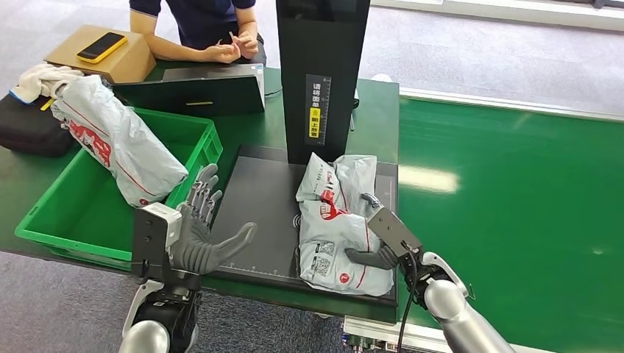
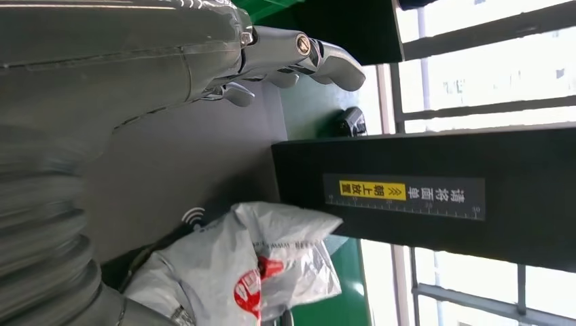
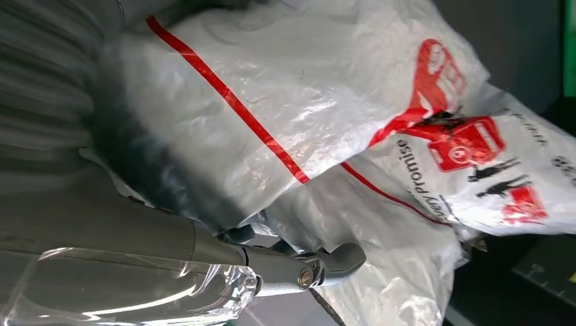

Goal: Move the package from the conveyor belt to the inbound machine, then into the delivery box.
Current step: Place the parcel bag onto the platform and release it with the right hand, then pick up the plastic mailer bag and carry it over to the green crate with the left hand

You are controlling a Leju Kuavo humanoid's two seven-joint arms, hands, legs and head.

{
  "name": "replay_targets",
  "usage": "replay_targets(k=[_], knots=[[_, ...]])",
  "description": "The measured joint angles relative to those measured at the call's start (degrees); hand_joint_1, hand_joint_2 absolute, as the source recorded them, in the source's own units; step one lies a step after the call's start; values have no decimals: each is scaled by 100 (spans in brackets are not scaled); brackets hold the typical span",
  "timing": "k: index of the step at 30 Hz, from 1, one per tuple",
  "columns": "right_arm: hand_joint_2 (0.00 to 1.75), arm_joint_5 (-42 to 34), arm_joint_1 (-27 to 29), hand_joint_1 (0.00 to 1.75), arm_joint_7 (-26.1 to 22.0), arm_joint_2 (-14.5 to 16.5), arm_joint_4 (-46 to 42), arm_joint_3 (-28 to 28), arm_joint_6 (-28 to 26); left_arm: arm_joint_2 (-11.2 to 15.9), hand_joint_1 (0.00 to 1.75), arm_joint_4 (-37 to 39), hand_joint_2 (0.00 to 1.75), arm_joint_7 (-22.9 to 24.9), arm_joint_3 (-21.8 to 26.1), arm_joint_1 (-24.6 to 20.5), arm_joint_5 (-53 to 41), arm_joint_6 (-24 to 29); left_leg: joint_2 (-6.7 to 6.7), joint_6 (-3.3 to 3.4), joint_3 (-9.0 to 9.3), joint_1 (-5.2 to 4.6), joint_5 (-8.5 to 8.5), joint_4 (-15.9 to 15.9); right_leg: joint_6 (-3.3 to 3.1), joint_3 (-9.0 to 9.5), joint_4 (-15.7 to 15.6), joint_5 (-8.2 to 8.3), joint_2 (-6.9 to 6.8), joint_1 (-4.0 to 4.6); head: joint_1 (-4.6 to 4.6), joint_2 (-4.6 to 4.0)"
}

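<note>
A white plastic package with red print lies on the black platform of the inbound machine, in front of its black tower. My right hand rests open against the package's near right side, thumb on top. In the right wrist view its fingers rest against the crinkled package. My left hand hovers open with fingers spread over the platform's left edge, holding nothing. The left wrist view has its fingertips above the platform, with the package and the tower beyond.
A green delivery box at the left holds another white package. The green conveyor belt runs along the right. A person sits behind the table by a black laptop and a cardboard box with a phone.
</note>
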Motion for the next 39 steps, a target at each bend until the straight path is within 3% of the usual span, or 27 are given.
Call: replay_targets(k=[6,14,19,26,32,39], knots=[[175,-588,83,0,-664,251,-134,1,-343,-4,0,13,175,70,-88,-153,4,-75,-1,-3,1,1,2,0,-1,-1,1,-1,-1,0,-1,1],[175,-929,1198,0,-1279,504,-2020,-672,-868,-2,0,121,175,-24,-179,-187,-490,-32,-5,-4,-7,1,-3,-1,-2,-6,-1,-7,-5,-1,-1,1],[175,-812,1875,0,-1492,692,-2971,-992,-826,-2,0,131,175,53,-451,-198,-1243,-88,-2,-4,-4,1,-6,-1,-3,-9,-3,-6,-1,-1,1,0],[175,-898,2310,0,-1677,959,-3610,-1362,-498,28,0,261,175,216,-1037,-514,-1923,-528,0,-3,3,0,-4,-1,-4,-2,-2,-3,-1,-1,0,1],[175,-983,2277,0,-1713,1221,-3881,-1738,-84,22,0,1403,175,392,-1856,-1155,-2576,-684,2,-3,8,0,-1,-1,-5,2,-2,-1,1,-2,0,2],[175,-1036,2173,0,-1753,1367,-4024,-2032,11,-246,0,3062,175,295,-2598,-2040,-3129,-720,3,-4,7,0,1,0,-5,2,-1,1,2,-2,0,1]])
